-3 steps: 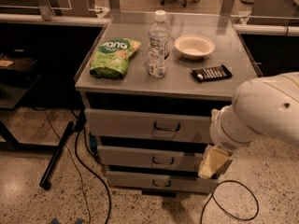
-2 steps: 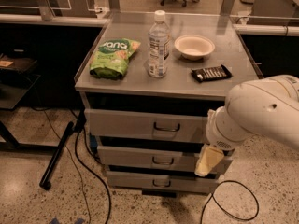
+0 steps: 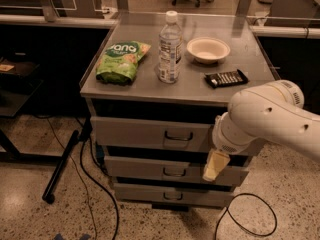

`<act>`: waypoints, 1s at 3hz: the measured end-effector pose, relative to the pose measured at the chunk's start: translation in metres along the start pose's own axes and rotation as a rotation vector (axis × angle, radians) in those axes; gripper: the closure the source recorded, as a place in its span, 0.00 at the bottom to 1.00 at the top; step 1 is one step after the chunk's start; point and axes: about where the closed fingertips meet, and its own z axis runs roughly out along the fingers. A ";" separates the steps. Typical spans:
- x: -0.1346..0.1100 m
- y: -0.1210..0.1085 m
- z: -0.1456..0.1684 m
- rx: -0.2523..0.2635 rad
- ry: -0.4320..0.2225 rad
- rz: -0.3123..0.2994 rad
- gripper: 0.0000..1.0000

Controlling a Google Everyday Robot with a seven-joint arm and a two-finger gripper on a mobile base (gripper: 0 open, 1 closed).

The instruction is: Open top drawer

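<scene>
Leftward creep: your claw [image 3: 216, 165] hangs below-right of the horizontal handle [image 3: 178, 135] on the top drawer [image 3: 135, 132]; grip state unreadable.

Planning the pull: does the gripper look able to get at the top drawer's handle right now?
Probably yes: the gripper hangs just right of and below the top drawer's handle, with nothing visible between them.

We see the top drawer [image 3: 142, 133] as a wide grey metal front just under the tabletop [image 3: 150, 86], upright and level, with a dark gap along its upper edge. None of its inside shows. Its small wire loop handle [image 3: 175, 135] sits at the centre. The end effector [image 3: 214, 168] hangs just right of and below that handle, apart from it.
</scene>
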 end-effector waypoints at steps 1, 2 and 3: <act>-0.005 -0.009 0.011 0.005 -0.002 -0.007 0.00; -0.009 -0.014 0.028 -0.004 0.000 -0.007 0.00; -0.009 -0.015 0.039 -0.014 0.002 -0.004 0.00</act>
